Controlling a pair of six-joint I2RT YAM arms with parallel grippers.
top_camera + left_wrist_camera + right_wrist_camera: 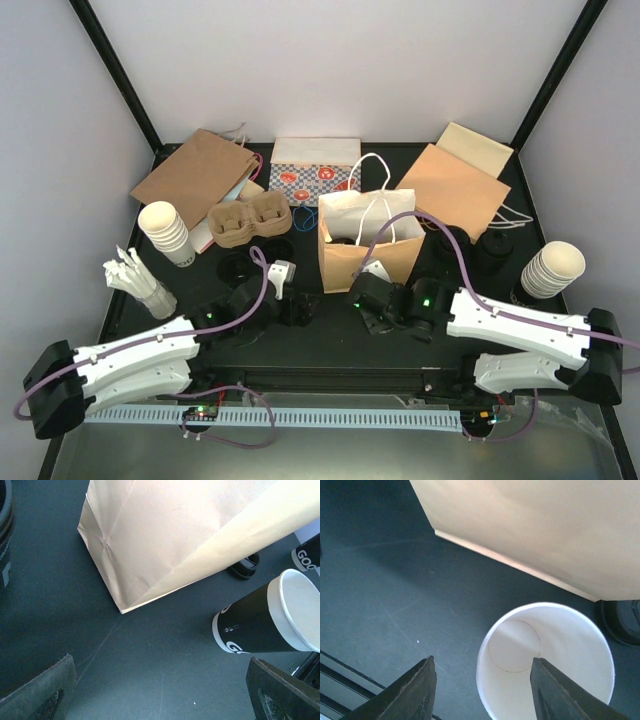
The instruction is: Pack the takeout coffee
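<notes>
An open brown paper bag (365,240) with white handles stands mid-table; it also shows in the left wrist view (175,535) and the right wrist view (545,530). A black coffee cup (265,617) with no lid and a white inside stands near the bag's front. My right gripper (482,690) is open over this cup (545,660), one finger above its inside and one outside its rim. My left gripper (160,695) is open and empty over bare table, left of the cup. A loose black lid (245,567) lies by the bag. Another black cup (307,552) is behind.
Cream cup stacks stand at the left (165,232) and right (553,268). Brown pulp carriers (248,220), flat brown bags (195,175) (455,185) and a patterned box (315,172) lie at the back. White packets (135,275) are at the left. Dark round lids (492,246) sit right of the bag.
</notes>
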